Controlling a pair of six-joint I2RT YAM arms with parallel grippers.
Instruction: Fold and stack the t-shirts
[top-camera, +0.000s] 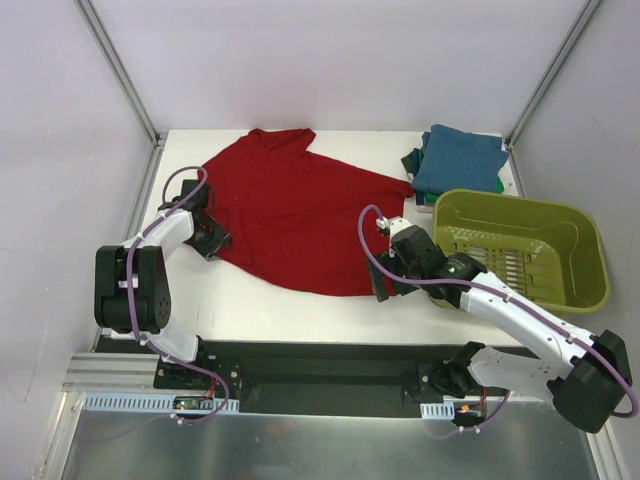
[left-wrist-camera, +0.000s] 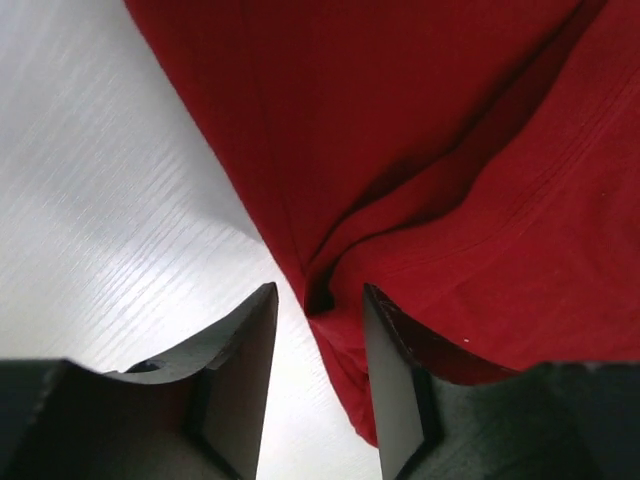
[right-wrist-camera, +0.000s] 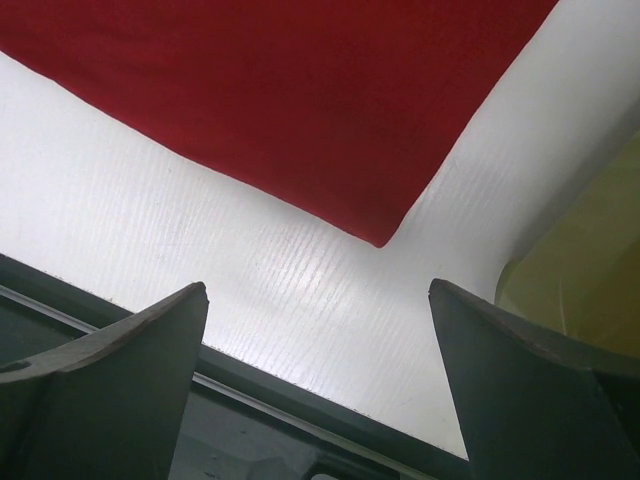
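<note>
The t-shirts stand at different stages: the dark red t-shirt (top-camera: 300, 215) lies spread open and unfolded across the middle of the table (top-camera: 250, 310), its collar toward 10 o'clock and its hem toward 3 o'clock. Two finished squares, the teal-blue folded shirt (top-camera: 462, 158) on top of a green folded shirt (top-camera: 412, 160), sit stacked at about 1 o'clock, just behind the olive basket (top-camera: 590, 270) at 3 o'clock. So, as I judge it, the stack is begun and the red shirt is all that is left in view: every fold of it, then the move to the pile. The left gripper (top-camera: 208, 237) is at the shirt's 9 o'clock edge, and the right gripper (top-camera: 384, 288) sits off its 5 o'clock corner. The top view shows this layout but hides the fingers. The left wrist view shows the jaws only narrowly apart, with a creased ridge of red cloth between them and a sliver of table beside one finger; whether they pinch the cloth I cannot tell. The right wrist view shows the jaws spread wide and empty over bare table, the shirt's corner ahead at 12 o'clock and untouched, and a bit of basket at 3 o'clock.
</note>
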